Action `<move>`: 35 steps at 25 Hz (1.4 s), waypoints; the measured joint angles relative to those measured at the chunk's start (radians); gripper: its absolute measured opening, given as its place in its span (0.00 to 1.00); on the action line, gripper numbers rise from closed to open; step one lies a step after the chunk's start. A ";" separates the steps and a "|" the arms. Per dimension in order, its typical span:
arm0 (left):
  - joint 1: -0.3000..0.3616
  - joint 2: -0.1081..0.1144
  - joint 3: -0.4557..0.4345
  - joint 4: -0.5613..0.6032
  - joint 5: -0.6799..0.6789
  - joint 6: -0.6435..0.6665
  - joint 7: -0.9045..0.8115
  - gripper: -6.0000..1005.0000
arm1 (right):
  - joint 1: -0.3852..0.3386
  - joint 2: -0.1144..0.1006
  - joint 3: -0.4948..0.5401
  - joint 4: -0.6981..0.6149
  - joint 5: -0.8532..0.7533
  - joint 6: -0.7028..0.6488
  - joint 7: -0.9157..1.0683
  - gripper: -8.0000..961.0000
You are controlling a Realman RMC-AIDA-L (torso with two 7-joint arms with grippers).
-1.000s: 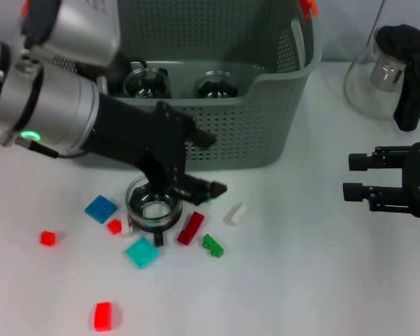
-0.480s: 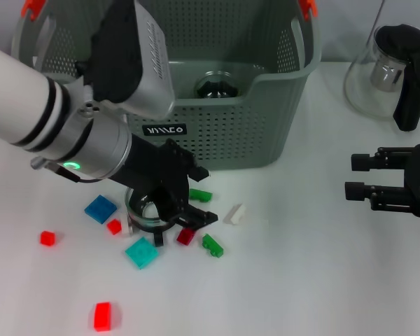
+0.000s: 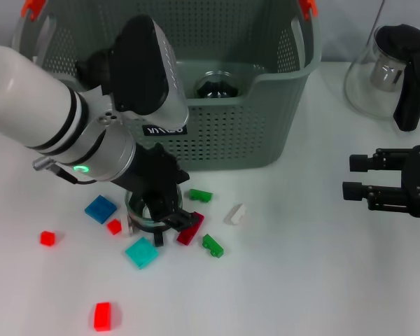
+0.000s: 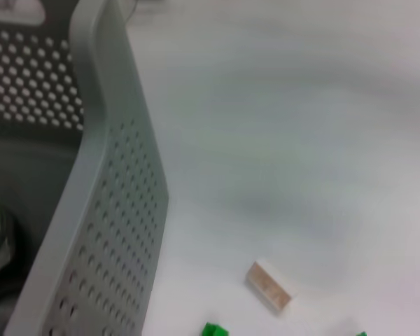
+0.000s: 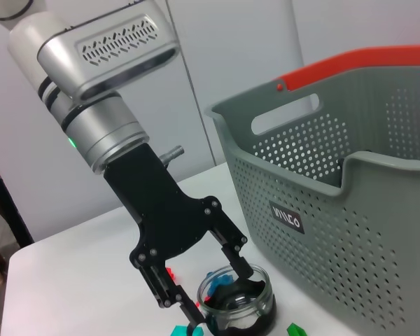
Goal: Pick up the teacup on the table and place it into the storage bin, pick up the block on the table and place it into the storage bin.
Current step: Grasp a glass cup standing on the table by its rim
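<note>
The glass teacup point(image 3: 143, 211) stands on the table in front of the storage bin point(image 3: 266, 133), among scattered blocks. My left gripper point(image 3: 161, 213) hangs over it, open, its black fingers point(image 3: 184, 220) straddling the cup. In the right wrist view one finger of the left gripper point(image 5: 220, 297) reaches to the teacup point(image 5: 246, 313) rim and the other stands outside its wall. Close by lie a dark red block point(image 3: 191, 229), two green blocks point(image 3: 211, 245) and a white block point(image 3: 234, 213). My right gripper point(image 3: 357, 176) is parked open at the right.
Another glass cup point(image 3: 213, 85) sits inside the bin. Blue point(image 3: 100, 208), teal point(image 3: 141, 252) and red blocks point(image 3: 103, 316) lie left of the teacup. A glass pitcher with a black handle point(image 3: 392, 70) stands at the back right. The left wrist view shows the bin wall point(image 4: 112, 210) and the white block point(image 4: 269, 285).
My left arm has swung more upright over the teacup, and its fingers have come down closer to the cup. The right arm has not moved.
</note>
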 joint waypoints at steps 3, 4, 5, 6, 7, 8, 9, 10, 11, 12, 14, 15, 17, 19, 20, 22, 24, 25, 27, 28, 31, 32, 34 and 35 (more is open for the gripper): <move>-0.004 0.000 0.022 -0.001 0.033 0.000 -0.046 0.72 | 0.002 0.000 0.000 0.004 0.000 0.004 0.000 0.66; -0.004 0.000 0.030 -0.001 0.042 0.000 -0.060 0.72 | 0.003 0.000 0.000 0.004 0.000 0.005 0.001 0.66; -0.004 0.000 0.037 -0.001 0.051 0.002 -0.078 0.72 | 0.004 0.000 0.000 0.004 0.000 0.006 0.001 0.66; -0.004 0.000 0.043 -0.001 0.055 0.004 -0.091 0.72 | 0.005 0.000 0.000 0.004 0.000 0.006 0.001 0.66; -0.004 0.000 0.049 0.000 0.057 0.008 -0.105 0.72 | 0.005 0.000 0.000 0.004 0.000 0.006 0.001 0.66; -0.004 0.000 0.056 0.000 0.059 0.012 -0.118 0.72 | 0.006 0.000 0.000 0.004 0.000 0.006 0.001 0.66; -0.004 0.000 0.063 0.000 0.061 0.014 -0.129 0.72 | 0.007 -0.001 0.000 0.004 0.000 0.007 0.001 0.66; -0.004 0.000 0.071 0.000 0.066 0.015 -0.141 0.72 | 0.009 -0.001 0.000 0.004 0.000 0.008 0.001 0.66; -0.004 0.000 0.078 -0.001 0.071 0.014 -0.150 0.72 | 0.009 -0.001 0.000 0.004 0.000 0.009 0.000 0.66; -0.005 0.000 0.084 -0.003 0.079 0.012 -0.162 0.72 | 0.009 0.000 0.000 0.004 0.000 0.011 -0.001 0.66; -0.006 0.000 0.099 -0.008 0.095 0.004 -0.188 0.72 | 0.010 0.000 0.000 0.004 0.000 0.012 -0.003 0.66; -0.007 0.000 0.104 -0.010 0.099 -0.001 -0.199 0.72 | 0.010 0.001 -0.001 0.004 0.000 0.013 -0.005 0.66; -0.007 0.000 0.113 -0.016 0.109 -0.017 -0.220 0.72 | 0.010 0.002 -0.002 0.004 0.000 0.013 -0.007 0.66; -0.008 0.000 0.117 -0.025 0.115 -0.032 -0.235 0.72 | 0.010 0.002 -0.003 0.005 0.000 0.013 -0.007 0.66; -0.009 0.000 0.118 -0.029 0.115 -0.035 -0.239 0.72 | 0.010 0.002 -0.003 0.005 0.000 0.013 -0.008 0.66; -0.013 0.000 0.122 -0.038 0.117 -0.041 -0.249 0.72 | 0.009 0.003 -0.003 0.005 0.000 0.013 -0.008 0.66; -0.016 0.000 0.132 -0.048 0.129 -0.048 -0.263 0.72 | 0.008 0.003 -0.003 0.005 0.000 0.013 -0.009 0.66; -0.018 0.000 0.139 -0.051 0.139 -0.051 -0.274 0.72 | 0.008 0.004 -0.003 0.005 0.000 0.013 -0.009 0.66; -0.021 0.000 0.151 -0.054 0.156 -0.060 -0.298 0.72 | 0.006 0.004 -0.002 0.005 0.000 0.013 -0.009 0.66; -0.022 0.000 0.153 -0.056 0.159 -0.063 -0.304 0.72 | 0.006 0.004 -0.002 0.005 0.000 0.013 -0.009 0.66; -0.029 0.000 0.159 -0.067 0.163 -0.071 -0.325 0.72 | 0.006 0.004 -0.002 0.005 0.000 0.013 -0.010 0.66; -0.032 0.000 0.162 -0.072 0.164 -0.074 -0.332 0.72 | 0.006 0.004 -0.002 0.005 0.000 0.013 -0.010 0.66; -0.036 0.000 0.169 -0.087 0.166 -0.079 -0.342 0.72 | 0.006 0.004 -0.003 0.005 0.000 0.014 -0.010 0.66; -0.041 0.000 0.180 -0.105 0.167 -0.090 -0.352 0.72 | 0.005 0.004 -0.003 0.005 0.000 0.014 -0.012 0.66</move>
